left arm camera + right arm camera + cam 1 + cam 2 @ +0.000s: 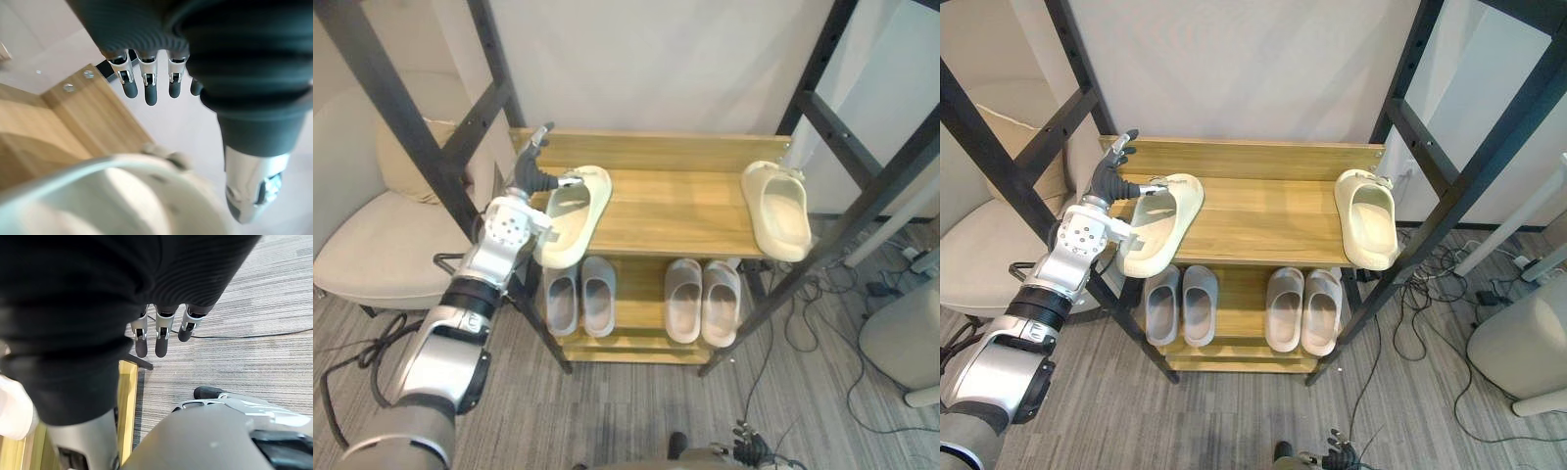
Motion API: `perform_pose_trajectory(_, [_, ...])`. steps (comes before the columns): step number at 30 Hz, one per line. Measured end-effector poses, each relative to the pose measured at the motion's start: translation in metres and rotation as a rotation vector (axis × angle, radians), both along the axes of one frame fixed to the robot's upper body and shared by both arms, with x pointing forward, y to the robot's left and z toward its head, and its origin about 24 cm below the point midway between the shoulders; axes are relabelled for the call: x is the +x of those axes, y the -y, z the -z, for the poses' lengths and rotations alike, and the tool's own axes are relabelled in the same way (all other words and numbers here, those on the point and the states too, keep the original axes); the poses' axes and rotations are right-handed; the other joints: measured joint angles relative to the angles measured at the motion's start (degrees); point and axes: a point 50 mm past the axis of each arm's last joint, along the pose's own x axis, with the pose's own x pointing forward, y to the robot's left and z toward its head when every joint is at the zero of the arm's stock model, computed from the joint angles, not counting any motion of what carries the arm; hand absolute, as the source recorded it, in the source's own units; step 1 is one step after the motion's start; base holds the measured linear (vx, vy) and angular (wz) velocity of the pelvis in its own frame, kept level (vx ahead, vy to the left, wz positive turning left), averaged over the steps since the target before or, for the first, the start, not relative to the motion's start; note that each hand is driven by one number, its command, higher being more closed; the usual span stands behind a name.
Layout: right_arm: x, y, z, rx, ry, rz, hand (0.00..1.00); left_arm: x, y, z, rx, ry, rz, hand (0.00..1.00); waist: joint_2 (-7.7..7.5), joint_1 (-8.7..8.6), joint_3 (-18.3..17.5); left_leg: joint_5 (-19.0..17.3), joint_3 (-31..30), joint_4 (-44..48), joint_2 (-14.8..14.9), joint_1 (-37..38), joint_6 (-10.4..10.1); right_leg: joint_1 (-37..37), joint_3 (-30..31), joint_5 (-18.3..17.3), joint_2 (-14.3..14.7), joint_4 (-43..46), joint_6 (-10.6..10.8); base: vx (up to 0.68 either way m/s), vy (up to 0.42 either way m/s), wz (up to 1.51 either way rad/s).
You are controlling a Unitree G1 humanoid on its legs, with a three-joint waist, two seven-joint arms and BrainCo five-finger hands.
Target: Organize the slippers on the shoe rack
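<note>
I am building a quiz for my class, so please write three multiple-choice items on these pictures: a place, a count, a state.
1. Where lies the cream moulded slipper far from the robot's left hand? A) the floor B) right end of the top shelf of the wooden shoe rack C) a chair
2. How many grey slippers stand on the lower shelf? A) two B) four C) six
3. The left hand's fingers are: A) straight B) in a fist C) round a post
Key: 1 B, it sits at that shelf's right edge; 2 B, two pairs; 3 A, the left wrist view shows them straight.
</note>
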Motion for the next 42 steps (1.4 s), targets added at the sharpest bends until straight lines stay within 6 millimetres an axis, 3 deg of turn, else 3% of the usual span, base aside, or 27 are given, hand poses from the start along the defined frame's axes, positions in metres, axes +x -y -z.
perform_pose_trajectory(11, [0.002,0.002,-0.002,-0.001,0.028,0.011,0.0,0.001,-0.02,0.002,0.24,-0.046,-0.08,0.0,0.5,-0.33,0.53,-0.02,1.37,0.08,0.02,-0.49,-0.02,-2.31,1.67,-0.65,-0.05,2.26,-0.05,-0.01,-0.007,-0.07])
perform_pose_trajectory(12, [0.002,0.002,-0.002,-0.001,0.03,0.011,0.0,0.001,-0.021,0.003,0.254,-0.051,-0.086,1.0,0.54,-0.41,0.55,-0.02,1.44,0.1,0.0,-0.46,-0.02,-2.38,1.7,-0.7,-0.07,2.39,-0.01,-0.01,-0.008,-0.06])
perform_pose_trajectory(30, [0.002,0.001,-0.002,0.004,0.035,0.015,0.0,0.003,-0.018,0.002,0.31,-0.057,-0.092,1.0,0.56,-0.82,0.58,-0.01,0.85,0.17,-0.1,-0.48,-0.01,-2.17,1.39,-0.82,-0.25,2.46,0.11,0.0,0.0,0.0])
perform_pose_trajectory(42, [0.003,0.0,-0.003,0.006,0.039,0.019,0.0,0.006,0.02,0.004,0.221,-0.018,-0.016,1.0,0.88,-2.08,1.02,-0.02,1.51,0.26,-0.11,-0.21,-0.02,-2.22,1.92,-0.81,-0.25,2.62,0.11,0.0,0.0,-0.02])
